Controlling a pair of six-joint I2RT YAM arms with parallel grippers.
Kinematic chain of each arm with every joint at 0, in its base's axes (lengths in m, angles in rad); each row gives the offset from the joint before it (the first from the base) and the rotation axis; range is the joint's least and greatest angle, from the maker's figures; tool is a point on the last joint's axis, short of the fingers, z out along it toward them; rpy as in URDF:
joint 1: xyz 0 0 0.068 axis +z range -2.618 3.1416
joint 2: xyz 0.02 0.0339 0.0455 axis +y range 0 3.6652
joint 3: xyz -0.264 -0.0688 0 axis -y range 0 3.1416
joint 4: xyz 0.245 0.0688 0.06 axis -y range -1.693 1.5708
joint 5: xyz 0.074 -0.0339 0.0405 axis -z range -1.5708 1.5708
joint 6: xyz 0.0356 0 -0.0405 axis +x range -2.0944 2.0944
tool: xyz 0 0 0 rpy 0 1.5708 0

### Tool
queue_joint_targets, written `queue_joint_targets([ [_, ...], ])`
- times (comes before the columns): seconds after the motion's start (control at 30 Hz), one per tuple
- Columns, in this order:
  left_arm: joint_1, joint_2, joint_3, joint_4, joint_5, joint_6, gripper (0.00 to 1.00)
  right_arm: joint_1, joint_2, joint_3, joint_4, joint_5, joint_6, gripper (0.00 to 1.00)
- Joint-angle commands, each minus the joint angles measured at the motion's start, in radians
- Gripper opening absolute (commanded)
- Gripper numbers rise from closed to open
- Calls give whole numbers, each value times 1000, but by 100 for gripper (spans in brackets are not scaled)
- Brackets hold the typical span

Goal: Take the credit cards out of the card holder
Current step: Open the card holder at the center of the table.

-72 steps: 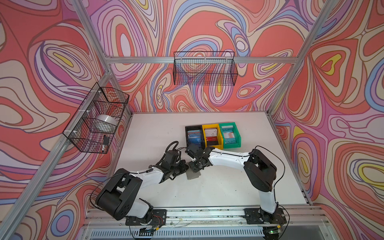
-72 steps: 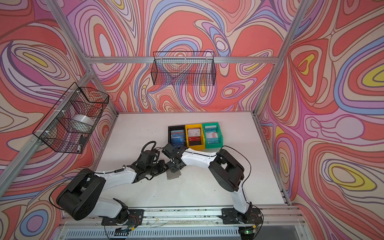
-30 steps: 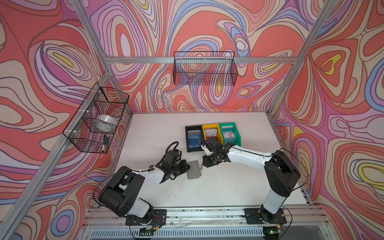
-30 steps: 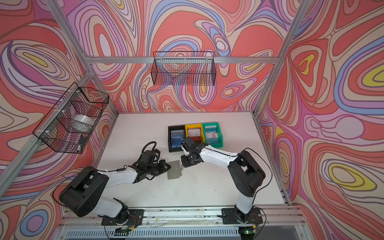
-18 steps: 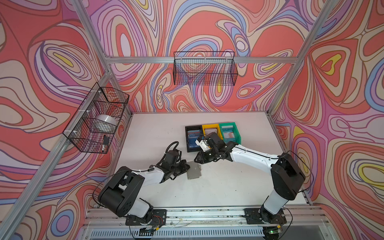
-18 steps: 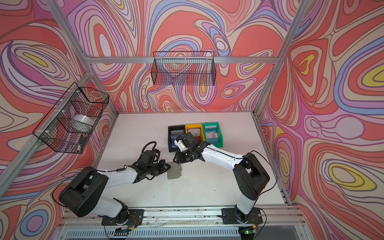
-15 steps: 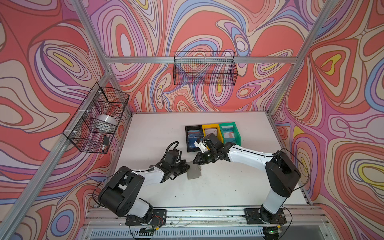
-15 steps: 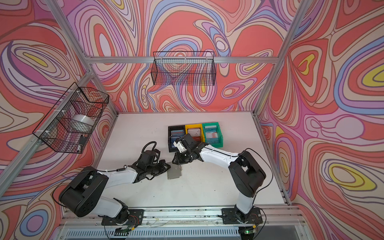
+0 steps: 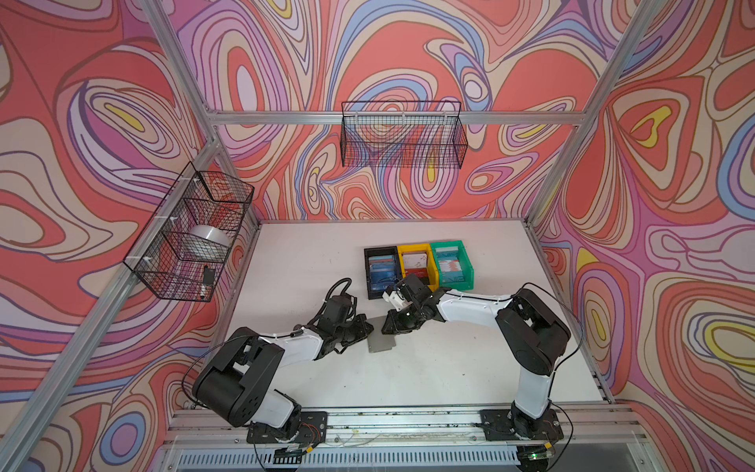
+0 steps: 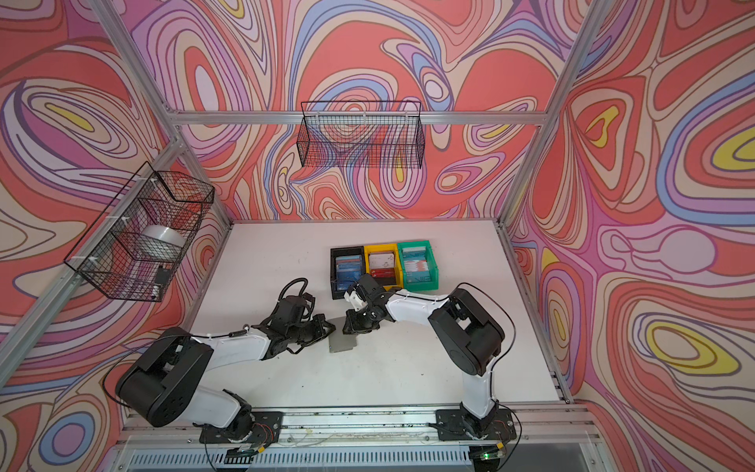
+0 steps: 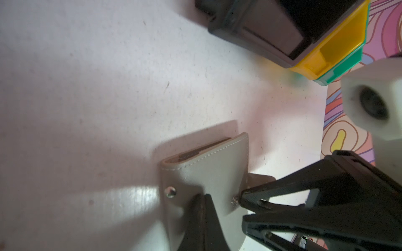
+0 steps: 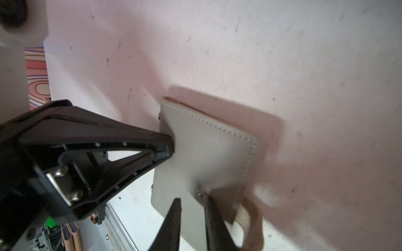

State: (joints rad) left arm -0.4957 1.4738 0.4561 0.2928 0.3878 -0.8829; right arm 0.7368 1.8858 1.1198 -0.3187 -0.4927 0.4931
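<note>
The grey card holder [image 9: 382, 345] [image 10: 342, 344] lies closed on the white table. Its stitched cover [image 12: 206, 156] and a snap stud [image 11: 170, 192] show in the wrist views. My left gripper [image 9: 369, 327] [image 11: 204, 198] is shut, its tip resting on the holder's edge [image 12: 170, 145]. My right gripper [image 9: 388, 327] [image 12: 191, 198] stands at the opposite edge, jaws narrowly apart over the cover, one fingertip [image 12: 206, 202] beside a stud. The curled tab [image 12: 252, 217] sticks out next to it. No credit cards show in the holder; blue and red cards [image 9: 383, 267] lie in the bins.
A black bin [image 9: 367, 274], a yellow bin [image 9: 412, 246] and a green bin [image 9: 447, 244] stand in a row just behind the right gripper. Wire baskets hang on the left wall [image 9: 192, 233] and the back wall [image 9: 402, 135]. The right arm's white camera block [image 11: 369, 104] is close by.
The right gripper has shifted only slightly at the holder's far edge, and its jaws have opened a little. The left gripper and the holder have stayed put.
</note>
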Motion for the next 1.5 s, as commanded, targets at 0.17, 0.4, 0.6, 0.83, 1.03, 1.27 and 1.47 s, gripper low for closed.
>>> queue_joint_targets([
  [0.17,4,1,-15,-145,-36,12,0,-30,-34,-65,4,44,15,23],
  [0.4,6,-12,-1,-169,-36,19,0,-42,-13,-68,16,20,-1,28],
  [0.6,5,-1,20,-184,-29,24,0,-41,-6,-62,58,-38,-4,30],
  [0.83,5,22,40,-183,-20,27,0,-42,-28,-66,73,-73,-11,23],
  [1.03,5,13,48,-198,-16,29,0,-42,-48,-72,81,-78,-11,9],
  [1.27,5,-43,140,-330,-49,81,0,-41,-70,-62,93,-113,-10,0],
  [1.47,5,-11,141,-329,-38,83,0,-42,-60,-64,107,-124,-5,0],
])
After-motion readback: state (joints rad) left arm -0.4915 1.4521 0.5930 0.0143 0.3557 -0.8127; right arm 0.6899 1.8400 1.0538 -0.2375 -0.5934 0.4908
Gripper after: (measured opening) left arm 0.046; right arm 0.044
